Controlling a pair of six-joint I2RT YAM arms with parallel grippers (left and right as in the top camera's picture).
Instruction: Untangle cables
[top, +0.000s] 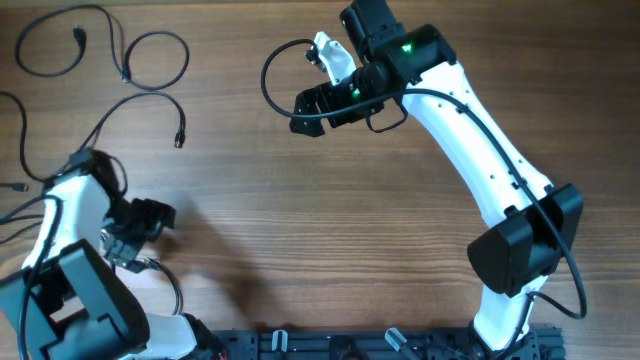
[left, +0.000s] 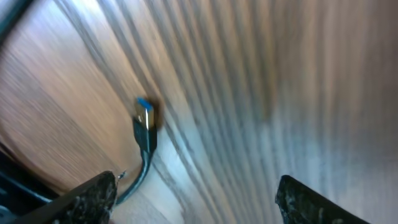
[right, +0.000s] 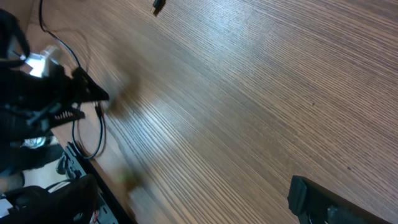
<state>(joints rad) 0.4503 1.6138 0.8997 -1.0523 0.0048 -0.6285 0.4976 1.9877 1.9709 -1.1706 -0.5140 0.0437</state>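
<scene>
Cables (top: 123, 68) lie in loose loops at the far left of the table (top: 300, 220), with one plug end (top: 180, 140) trailing toward the centre. Left gripper (left: 196, 186): jaws spread, nothing between them. A USB plug (left: 144, 118) sits on the wood just ahead of it, off-centre and close to one finger (left: 87, 199). Right gripper (top: 300, 112) is wide open and empty, well apart from the loops. It looks like you're lining up a pick. Shift until the cord behind the plug sits between the fingers, go low, and pinch the cord, not the shell. The left wrist view is blurred, so close gently.
</scene>
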